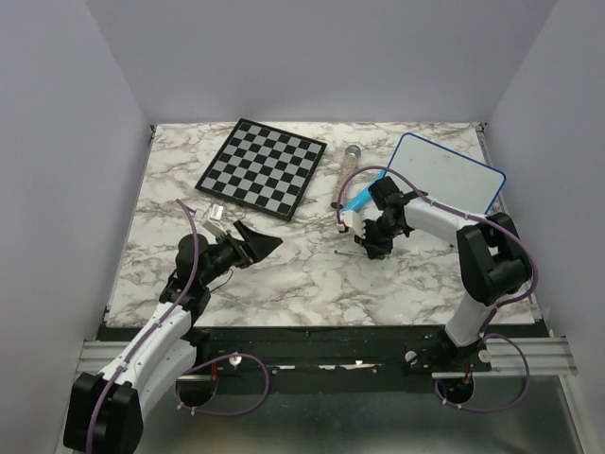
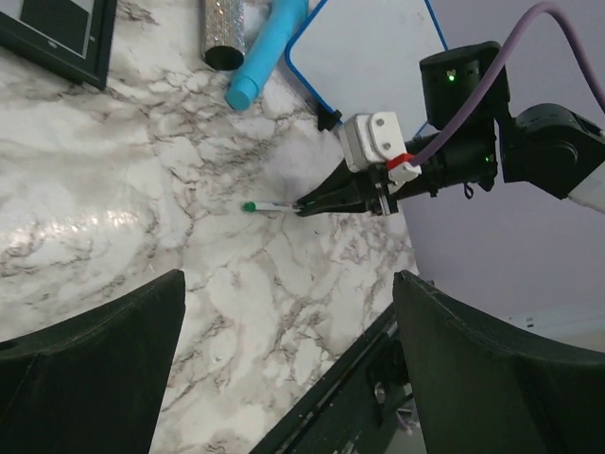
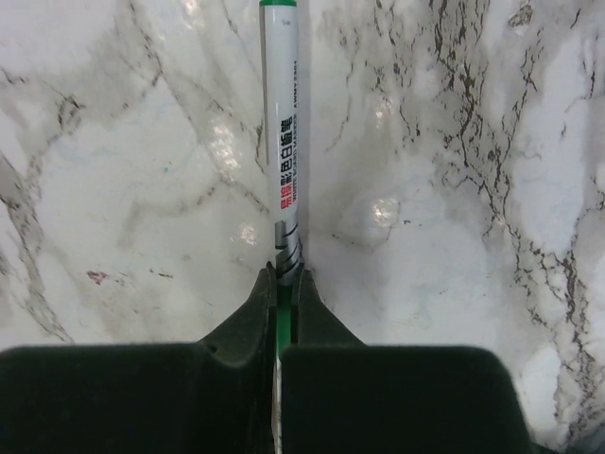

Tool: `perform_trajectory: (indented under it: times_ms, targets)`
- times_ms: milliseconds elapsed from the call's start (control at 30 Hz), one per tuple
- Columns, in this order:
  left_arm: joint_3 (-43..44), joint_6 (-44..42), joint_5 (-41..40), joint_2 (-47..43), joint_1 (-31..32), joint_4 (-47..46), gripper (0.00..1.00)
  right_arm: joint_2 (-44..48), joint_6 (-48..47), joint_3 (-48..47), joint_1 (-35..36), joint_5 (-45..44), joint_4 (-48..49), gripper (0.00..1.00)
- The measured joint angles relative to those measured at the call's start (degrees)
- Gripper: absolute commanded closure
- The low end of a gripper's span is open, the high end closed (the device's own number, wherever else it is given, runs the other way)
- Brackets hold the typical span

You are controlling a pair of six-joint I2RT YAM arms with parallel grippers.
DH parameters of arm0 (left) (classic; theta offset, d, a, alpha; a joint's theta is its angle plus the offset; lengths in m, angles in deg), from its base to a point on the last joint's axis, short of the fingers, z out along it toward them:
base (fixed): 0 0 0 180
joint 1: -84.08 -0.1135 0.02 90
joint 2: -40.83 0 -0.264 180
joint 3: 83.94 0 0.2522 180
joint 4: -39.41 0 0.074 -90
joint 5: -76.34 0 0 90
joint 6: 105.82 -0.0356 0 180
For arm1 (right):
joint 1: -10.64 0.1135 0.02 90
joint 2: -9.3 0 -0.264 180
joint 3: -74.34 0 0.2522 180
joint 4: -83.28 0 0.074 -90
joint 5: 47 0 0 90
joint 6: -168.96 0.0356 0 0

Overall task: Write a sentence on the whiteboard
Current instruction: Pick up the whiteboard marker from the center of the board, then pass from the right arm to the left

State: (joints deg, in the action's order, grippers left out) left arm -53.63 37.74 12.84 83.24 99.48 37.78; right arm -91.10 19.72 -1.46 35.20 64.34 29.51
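The whiteboard (image 1: 449, 175) is a blank white board with a blue rim, lying at the back right; its corner (image 2: 369, 47) also shows in the left wrist view. No sentence is visible on it. A white marker (image 3: 282, 142) with green ends lies flat on the marble, in front of the board. My right gripper (image 3: 285, 274) is shut on the marker's near end, low over the table (image 1: 367, 250). The marker's green tip (image 2: 250, 206) pokes out past the shut fingers. My left gripper (image 1: 260, 241) hovers wide open at the left, holding nothing (image 2: 288, 284).
A black-and-white chessboard (image 1: 265, 165) lies at the back centre. A glittery tube (image 1: 350, 159) and a light-blue cylinder (image 1: 357, 200) rest between the chessboard and the whiteboard, just behind my right gripper. White walls close in the marble table (image 1: 284, 284) on three sides.
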Motion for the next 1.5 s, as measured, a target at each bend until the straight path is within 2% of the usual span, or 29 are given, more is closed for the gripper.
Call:
perform_trajectory:
  times_ms: [167, 500, 867, 1033, 1500]
  targets:
    - [-3.0, 6.6, 0.0, 6.4, 3.9, -9.5, 0.10, 0.9, 4.9, 0.0, 0.0, 5.1, 0.1, 0.98]
    - [-2.0, 13.2, -1.4, 31.5, 11.8, -26.1, 0.20, 4.3, 9.8, 0.7, 0.2, 14.3, 4.3, 0.99]
    - [5.0, 17.4, -1.8, 51.3, 16.9, -42.3, 0.41, 4.8, 10.4, 1.8, 2.4, 17.8, 7.3, 0.99]
    - [5.7, 18.3, -1.8, 54.9, 17.2, -44.9, 0.45, 5.3, 10.2, 2.7, 2.9, 18.4, 7.6, 0.99]
    - [9.9, 15.8, -1.9, 55.1, 20.2, -42.8, 0.51, 5.5, 11.5, 2.8, 4.0, 18.4, 7.9, 0.99]
